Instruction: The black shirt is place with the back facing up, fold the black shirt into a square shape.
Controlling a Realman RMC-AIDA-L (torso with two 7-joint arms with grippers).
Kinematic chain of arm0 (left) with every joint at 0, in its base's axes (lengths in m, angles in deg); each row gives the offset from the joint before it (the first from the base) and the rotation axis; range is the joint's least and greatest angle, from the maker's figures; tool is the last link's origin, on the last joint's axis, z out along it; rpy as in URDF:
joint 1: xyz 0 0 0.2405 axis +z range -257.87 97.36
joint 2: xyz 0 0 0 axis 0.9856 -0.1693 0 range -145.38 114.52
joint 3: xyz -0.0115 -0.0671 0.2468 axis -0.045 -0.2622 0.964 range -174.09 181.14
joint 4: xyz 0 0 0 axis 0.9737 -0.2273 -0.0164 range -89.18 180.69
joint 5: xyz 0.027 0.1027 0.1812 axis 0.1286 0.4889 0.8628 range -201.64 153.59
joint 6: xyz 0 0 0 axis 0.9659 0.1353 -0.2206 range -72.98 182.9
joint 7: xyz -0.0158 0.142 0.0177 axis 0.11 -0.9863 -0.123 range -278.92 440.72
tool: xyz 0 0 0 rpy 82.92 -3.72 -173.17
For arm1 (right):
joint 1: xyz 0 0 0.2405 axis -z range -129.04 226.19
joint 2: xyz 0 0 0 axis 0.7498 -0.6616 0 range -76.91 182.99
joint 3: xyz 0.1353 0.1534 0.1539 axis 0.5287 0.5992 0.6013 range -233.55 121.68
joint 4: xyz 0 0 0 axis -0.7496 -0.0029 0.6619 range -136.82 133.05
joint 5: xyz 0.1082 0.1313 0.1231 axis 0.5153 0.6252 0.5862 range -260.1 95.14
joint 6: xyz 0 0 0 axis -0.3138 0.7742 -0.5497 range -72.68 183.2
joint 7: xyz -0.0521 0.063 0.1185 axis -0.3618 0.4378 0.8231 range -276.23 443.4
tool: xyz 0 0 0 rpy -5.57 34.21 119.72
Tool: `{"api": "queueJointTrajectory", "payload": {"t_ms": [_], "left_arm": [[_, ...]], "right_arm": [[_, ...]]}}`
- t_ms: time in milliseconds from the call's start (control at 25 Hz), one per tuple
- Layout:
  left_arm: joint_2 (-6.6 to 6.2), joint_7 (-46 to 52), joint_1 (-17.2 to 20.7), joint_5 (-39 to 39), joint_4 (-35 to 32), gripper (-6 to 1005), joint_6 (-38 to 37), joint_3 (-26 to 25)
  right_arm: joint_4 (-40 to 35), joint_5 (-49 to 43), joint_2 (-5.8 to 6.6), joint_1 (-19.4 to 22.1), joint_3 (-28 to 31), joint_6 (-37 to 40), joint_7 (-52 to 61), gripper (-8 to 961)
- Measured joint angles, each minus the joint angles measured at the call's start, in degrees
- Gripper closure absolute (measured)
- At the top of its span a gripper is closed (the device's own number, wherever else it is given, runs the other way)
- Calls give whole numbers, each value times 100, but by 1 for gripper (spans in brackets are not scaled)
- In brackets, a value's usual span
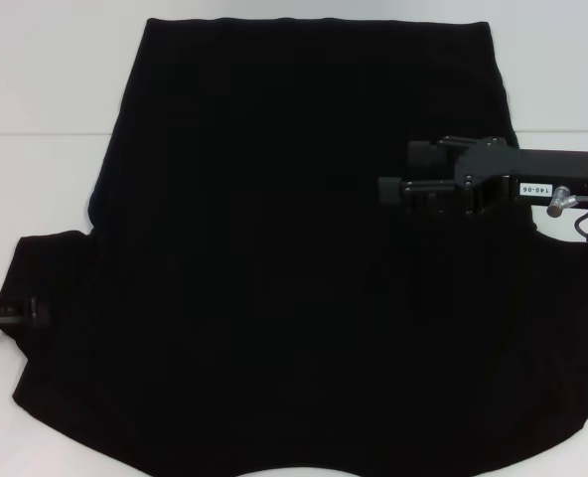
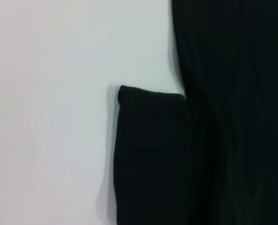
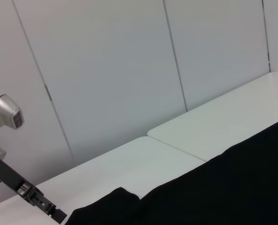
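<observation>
Starting at your left, the left tool [image 1: 11,316] sits low at the outer edge of the black shirt [image 1: 294,288], right at the end of the left sleeve [image 1: 51,288]. Only a small part of it shows against the dark cloth, so you cannot tell whether its fingers are apart or closed, but they do not grip the sleeve. From the left wrist camera you see that sleeve [image 2: 153,154] lying flat below the tool, its cuff edge straight, with bare white tabletop [image 2: 45,117] just beside it.

The black shirt is spread flat on the white tabletop [image 1: 46,89], plain side up, with no print showing. It fills the space between both tools and reaches well beyond them toward the far edge.

To your right, the right tool [image 1: 398,171] is raised above the shirt's right half and points sideways toward the left tool. Its fingers stand wide apart and hold nothing. The right wrist camera looks across the shirt [image 3: 233,187] to the left tool [image 3: 47,208] at the far sleeve, with pale wall panels [image 3: 115,70] behind.
</observation>
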Motion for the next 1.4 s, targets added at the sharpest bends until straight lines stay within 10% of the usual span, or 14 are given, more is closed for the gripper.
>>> {"api": "queueJointTrajectory", "payload": {"t_ms": [1400], "left_arm": [[-24, 419, -141, 232, 249, 125, 176, 170]], "right_arm": [[-42, 78, 17, 70, 14, 0, 15, 26]]}}
